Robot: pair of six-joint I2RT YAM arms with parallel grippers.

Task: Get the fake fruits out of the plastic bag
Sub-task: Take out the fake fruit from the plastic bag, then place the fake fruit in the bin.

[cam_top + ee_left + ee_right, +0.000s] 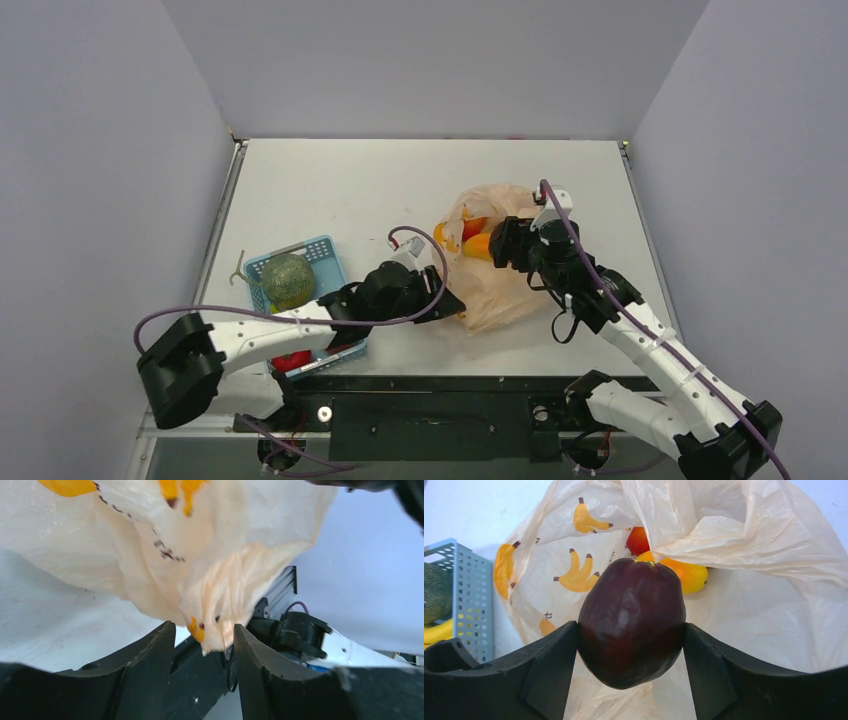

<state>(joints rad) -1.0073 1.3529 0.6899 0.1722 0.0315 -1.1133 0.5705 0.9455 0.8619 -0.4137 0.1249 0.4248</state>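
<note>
White bench [330, 190] runs between pale grey walls, and at its left a blue mesh basket [325, 250] carries a green melon [287, 281]. Just right of the basket, the left gripper [202, 630] reaches the near lower corner of the plastic bag [500, 290]. Its jaws stand apart, with a hanging fold of film between them that does not look pinched. The bag lies near the middle of the bench, slumped and crumpled with its mouth open upward, towards the right gripper. It looks very thin and limp, so it would likely slide or lift with anything dragged out of it, and a bunched fold or corner gives a better hold than flat film. Inside the mouth sit a red-orange fruit [638, 540] and an orange-yellow mango shape [689, 575], touching each other and partly draped by film. Further right, the right gripper [508, 243] is clamped on the dark purple fruit [631, 625], held across its widest part at the bag's opening. These fruits look hard, glossy and light, probably hollow. They should take a firm squeeze but may slip, so a grip across the belly suits them best.
</note>
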